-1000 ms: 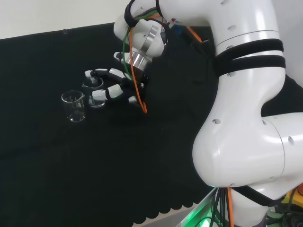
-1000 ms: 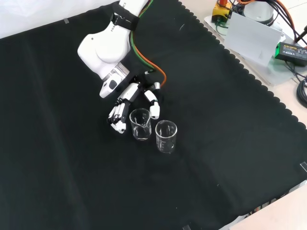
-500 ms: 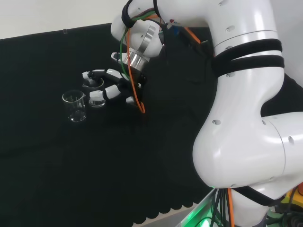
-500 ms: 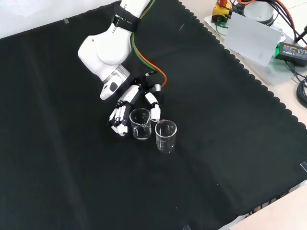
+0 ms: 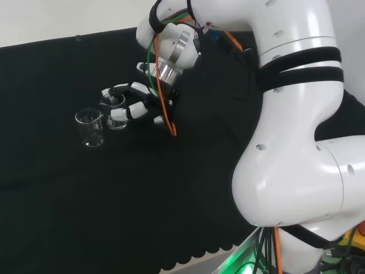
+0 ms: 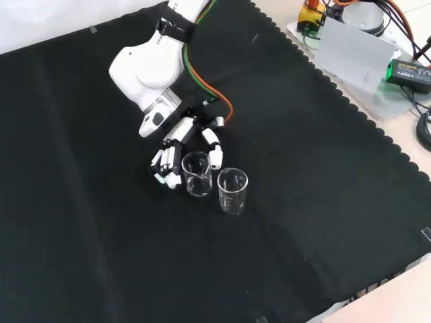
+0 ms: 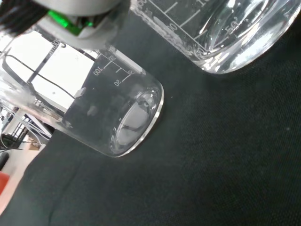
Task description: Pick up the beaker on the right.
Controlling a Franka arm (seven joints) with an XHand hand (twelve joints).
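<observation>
Two clear glass beakers stand upright, close together on the black cloth. The hand [image 6: 180, 143] [image 5: 137, 103] reaches down to one beaker [image 6: 196, 174] [image 5: 117, 117]; its fingers [image 6: 163, 168] lie along one side and its thumb [image 6: 215, 152] along the other, only lightly bent, so the beaker sits between them. The second beaker [image 6: 232, 192] [image 5: 90, 128] stands free just beyond the first. In the wrist view the flanked beaker's base [image 7: 225, 42] looms close and the other beaker [image 7: 117, 117] stands behind it.
The arm's white links [image 5: 296, 142] take up the head view's right side. A grey box [image 6: 355, 54] and cables lie off the cloth at the front view's top right, past the scalloped cloth edge [image 6: 350, 101]. Orange and green cables [image 6: 212, 94] trail from the wrist.
The hand has shifted only slightly around the beaker and come back to about the same place. Both beakers stand where they were.
</observation>
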